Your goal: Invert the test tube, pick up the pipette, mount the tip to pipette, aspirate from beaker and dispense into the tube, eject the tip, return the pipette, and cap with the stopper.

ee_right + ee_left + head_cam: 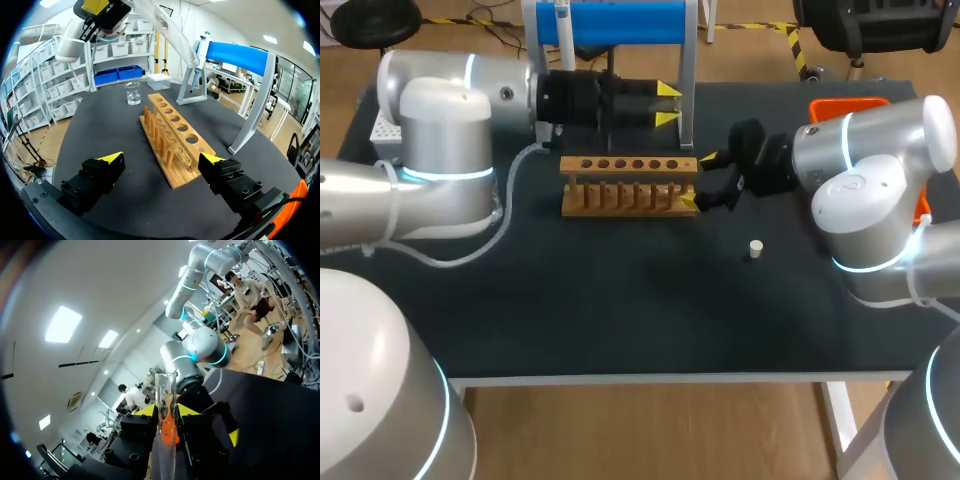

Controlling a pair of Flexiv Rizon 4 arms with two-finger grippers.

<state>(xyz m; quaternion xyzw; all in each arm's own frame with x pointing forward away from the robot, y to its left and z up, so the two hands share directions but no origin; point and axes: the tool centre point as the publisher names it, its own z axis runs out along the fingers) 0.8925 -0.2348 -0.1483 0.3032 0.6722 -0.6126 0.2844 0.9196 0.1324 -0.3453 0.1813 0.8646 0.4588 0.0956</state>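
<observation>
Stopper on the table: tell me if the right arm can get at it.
Probably yes. The stopper stands alone on bare table near the right arm, whose jaws are open and empty; nothing lies between.

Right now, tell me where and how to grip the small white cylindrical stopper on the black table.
Pinch the small white cylindrical stopper across its round sides, coming straight down. It seems to stand upright and alone on the black table, probably too low for a sideways approach. The open right gripper is nearest.
</observation>
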